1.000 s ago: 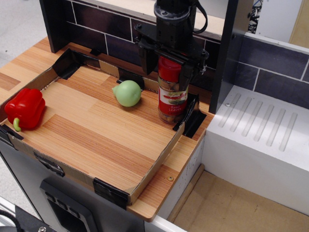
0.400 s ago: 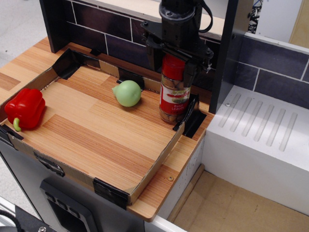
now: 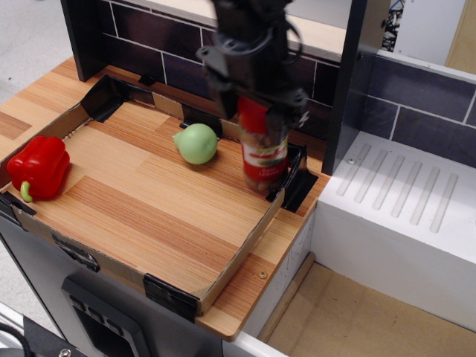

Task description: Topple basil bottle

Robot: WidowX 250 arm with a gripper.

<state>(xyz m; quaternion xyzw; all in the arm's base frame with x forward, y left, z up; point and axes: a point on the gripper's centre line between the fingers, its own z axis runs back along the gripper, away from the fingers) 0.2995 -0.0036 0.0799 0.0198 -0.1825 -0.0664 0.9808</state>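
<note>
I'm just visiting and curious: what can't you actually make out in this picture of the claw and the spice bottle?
All in the one camera view:
- Bottle: motion-blurred, label unreadable; whether it leans is unclear.
- Claw: blurred, covers the red cap; open or shut cannot be told.
- Arm: cut off by the top edge.
- Tray corner behind the bottle: hidden.
- Onion and pepper: far sides unseen.

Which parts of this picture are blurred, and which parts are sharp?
In the observation.image view, the gripper and the basil bottle are smeared by motion blur, so the label cannot be read; the onion, the bell pepper and the wooden tray are sharp.
</note>
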